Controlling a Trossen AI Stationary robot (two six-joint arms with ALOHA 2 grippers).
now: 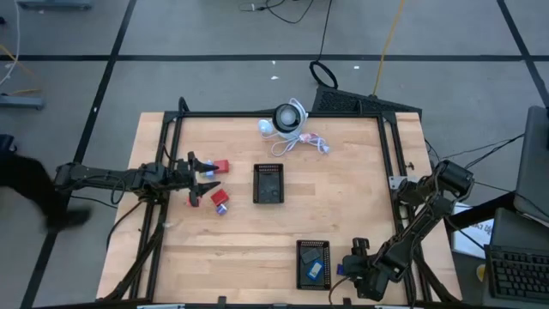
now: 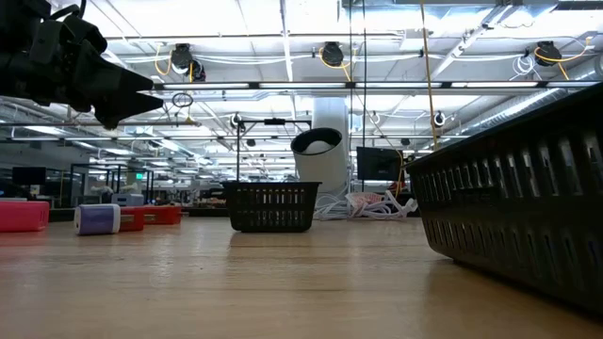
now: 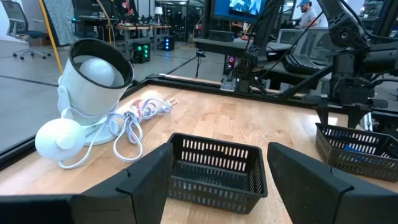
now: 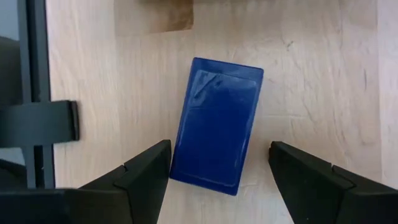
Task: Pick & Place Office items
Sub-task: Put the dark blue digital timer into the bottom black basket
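Observation:
My left gripper (image 1: 208, 176) (image 3: 219, 152) is open and held above the table among the small pieces: a red block (image 1: 221, 166), a red piece (image 1: 195, 199) and a red-and-blue piece (image 1: 220, 201). In the low view it (image 2: 113, 89) hangs clear above them (image 2: 97, 218). My right gripper (image 1: 341, 269) (image 4: 219, 152) is open near the near edge, pointing down. Its fingers stand on either side of a blue rectangular block (image 4: 217, 127) that lies flat on the wood. This block lies just right of the near black tray (image 1: 300, 249).
A second black tray (image 1: 268, 184) (image 3: 214, 171) stands at the table's middle. The white round device (image 1: 290, 118) (image 3: 93, 68) and its coiled cable (image 1: 313, 142) lie by the far edge. The near tray holds blue items (image 1: 316, 268). A black frame rail (image 1: 390, 154) runs along the table's sides.

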